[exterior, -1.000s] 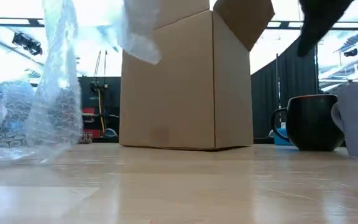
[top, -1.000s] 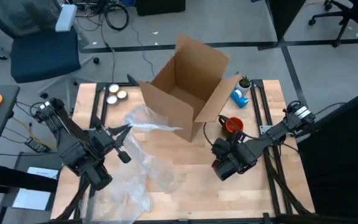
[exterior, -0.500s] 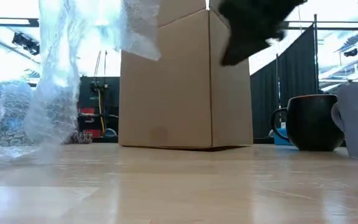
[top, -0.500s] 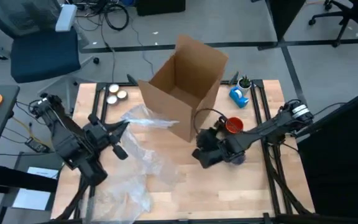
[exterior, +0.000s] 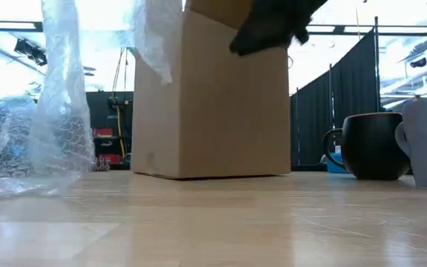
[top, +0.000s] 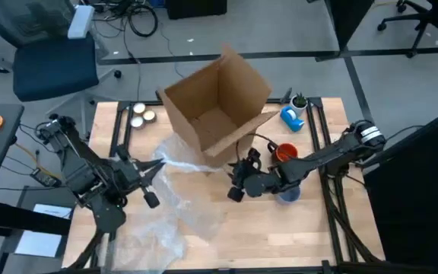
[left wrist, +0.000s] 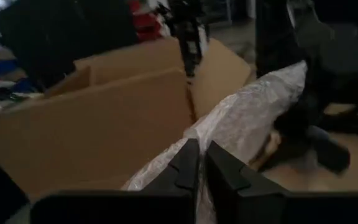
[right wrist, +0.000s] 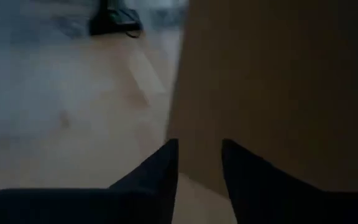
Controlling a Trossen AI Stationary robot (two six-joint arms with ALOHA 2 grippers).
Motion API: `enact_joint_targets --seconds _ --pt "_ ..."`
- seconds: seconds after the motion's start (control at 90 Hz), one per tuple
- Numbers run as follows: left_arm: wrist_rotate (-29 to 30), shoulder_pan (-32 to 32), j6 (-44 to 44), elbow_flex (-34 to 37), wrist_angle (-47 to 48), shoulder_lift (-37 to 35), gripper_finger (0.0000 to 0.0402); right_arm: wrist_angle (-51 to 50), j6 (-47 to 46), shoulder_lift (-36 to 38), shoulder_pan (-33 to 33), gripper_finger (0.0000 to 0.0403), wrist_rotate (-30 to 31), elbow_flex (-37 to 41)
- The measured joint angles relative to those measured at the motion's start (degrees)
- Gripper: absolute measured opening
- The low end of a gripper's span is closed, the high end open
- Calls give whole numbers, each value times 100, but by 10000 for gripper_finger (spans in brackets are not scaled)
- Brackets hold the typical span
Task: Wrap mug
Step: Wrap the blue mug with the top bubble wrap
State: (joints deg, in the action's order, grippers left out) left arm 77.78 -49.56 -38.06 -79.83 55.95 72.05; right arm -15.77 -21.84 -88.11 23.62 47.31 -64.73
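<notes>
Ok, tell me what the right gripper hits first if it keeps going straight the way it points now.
Most likely the cardboard box. In its wrist view the right gripper, fingers apart, points at the box's side wall, which fills the frame just ahead. From above, the right gripper sits close beside the box; the exact gap is unclear.

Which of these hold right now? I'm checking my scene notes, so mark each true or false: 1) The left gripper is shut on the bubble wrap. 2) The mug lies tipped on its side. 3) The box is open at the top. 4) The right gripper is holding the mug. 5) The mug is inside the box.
1) True: the left gripper is shut on the bubble wrap.
2) False: the mug stands upright on the table.
3) True: the box has its flaps open.
4) False: the right gripper is open and empty, beside the box wall.
5) False: the mug stands on the table, outside the box.
</notes>
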Motion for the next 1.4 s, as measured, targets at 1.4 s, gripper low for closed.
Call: enact_joint_targets --seconds 1.4 --pt "-4048 -258 3811 0 -3424 750 0 2067 290 1648 -1133 0 -1108 2302"
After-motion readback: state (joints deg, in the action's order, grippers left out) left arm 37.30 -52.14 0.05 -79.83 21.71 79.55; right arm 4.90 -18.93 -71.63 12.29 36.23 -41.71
